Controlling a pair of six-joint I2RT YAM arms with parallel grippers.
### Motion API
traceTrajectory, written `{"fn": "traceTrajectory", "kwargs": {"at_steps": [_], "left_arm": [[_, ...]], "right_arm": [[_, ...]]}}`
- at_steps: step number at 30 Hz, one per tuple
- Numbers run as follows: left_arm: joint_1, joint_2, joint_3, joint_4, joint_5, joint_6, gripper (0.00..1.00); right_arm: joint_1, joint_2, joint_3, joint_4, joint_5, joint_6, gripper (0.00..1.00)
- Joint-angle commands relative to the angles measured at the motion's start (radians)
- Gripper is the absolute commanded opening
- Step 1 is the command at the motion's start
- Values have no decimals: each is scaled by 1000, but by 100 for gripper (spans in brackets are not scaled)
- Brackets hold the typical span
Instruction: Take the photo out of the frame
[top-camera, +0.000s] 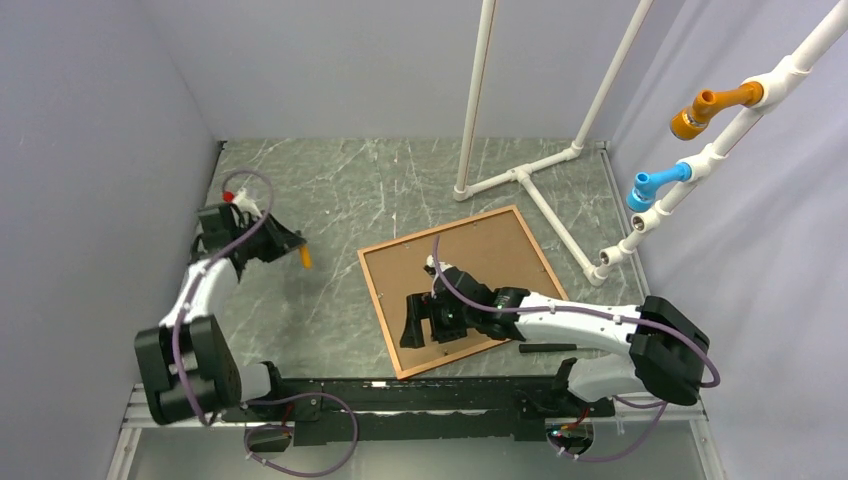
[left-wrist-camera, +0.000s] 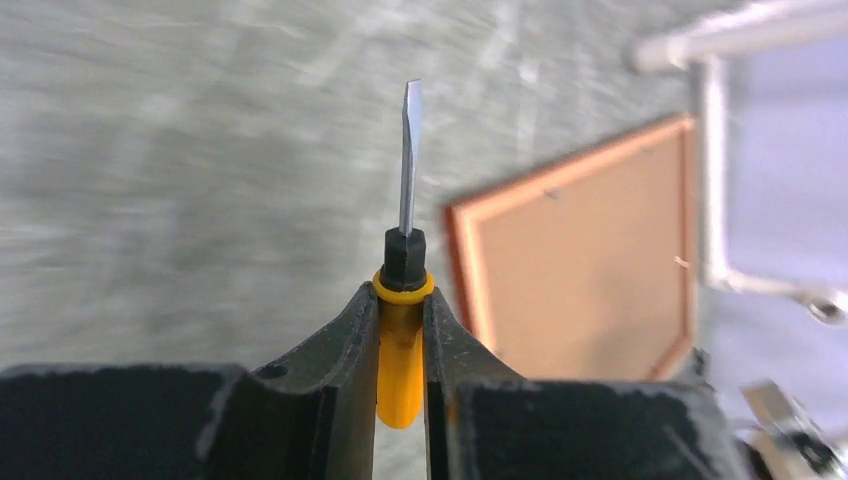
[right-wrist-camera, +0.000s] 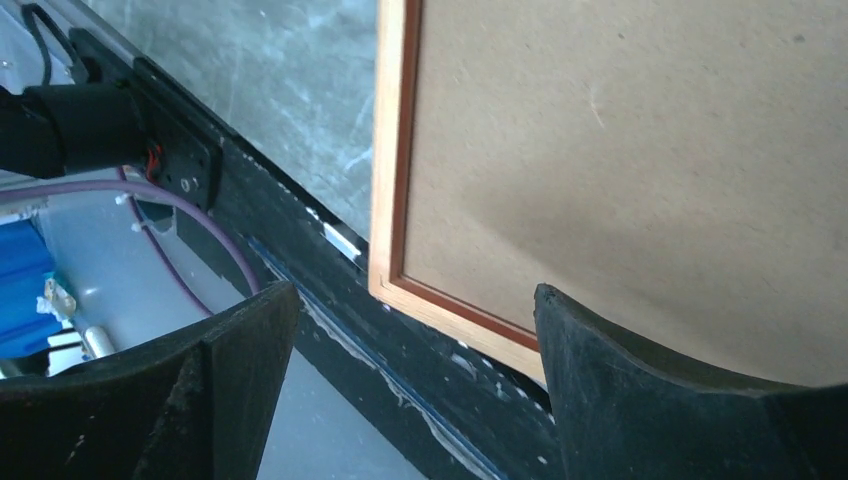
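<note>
Frame (top-camera: 381, 314) thin wood around photo (top-camera: 470, 255), brown board back up; left pincer (left-wrist-camera: 401, 300) clamping yellow-handled screwdriver (left-wrist-camera: 405, 255); right pincer (right-wrist-camera: 412, 310) gaping, empty.

Robotics laboratory test cell: plain pale-grey partition walls (top-camera: 100, 150) box in a grey-green marble-patterned tabletop (top-camera: 330, 190). Two white-and-black jointed robot arms (top-camera: 580, 320) are bolted to a black metal rail (top-camera: 420, 395) at its near edge, trailing purple cables (top-camera: 356, 428). A white plastic pipe stand (top-camera: 520, 175) carrying an orange nozzle (top-camera: 705, 108) and a blue nozzle (top-camera: 650, 187) rises at the back right.
</note>
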Motion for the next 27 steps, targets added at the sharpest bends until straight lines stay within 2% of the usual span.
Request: {"fn": "traceTrajectory", "kwargs": {"at_steps": [1, 2, 5, 9, 11, 14, 17, 20, 22, 24, 27], "left_arm": [[-155, -187, -242, 441, 268, -438, 0], [-222, -237, -304, 567, 255, -587, 0], [-435, -380, -439, 777, 102, -794, 0], [-662, -482, -531, 861, -99, -910, 0], [-764, -496, -562, 886, -175, -948, 0], [-887, -477, -627, 1022, -284, -1024, 0], [-965, -433, -691, 1186, -381, -1089, 0], [-1020, -381, -730, 1343, -452, -1127, 0], [-1054, -341, -737, 1410, -481, -1146, 0], [-1083, -308, -733, 1452, -502, -1157, 0], [-1113, -265, -732, 1502, -523, -1177, 0]], "right_arm": [[49, 5, 28, 163, 121, 38, 87], [55, 1, 21, 176, 118, 29, 86], [61, -33, -16, 235, 102, 16, 79], [66, -135, -98, 345, 140, 32, 80], [66, -219, -142, 398, 168, 38, 83], [66, -285, -202, 489, 171, 8, 88], [70, -284, -216, 496, 171, 16, 96], [70, -253, -202, 493, 151, 11, 96], [74, -257, -218, 548, 132, 5, 93], [76, -277, -246, 627, 125, 1, 86], [76, -301, -221, 576, 170, -30, 76]]}}
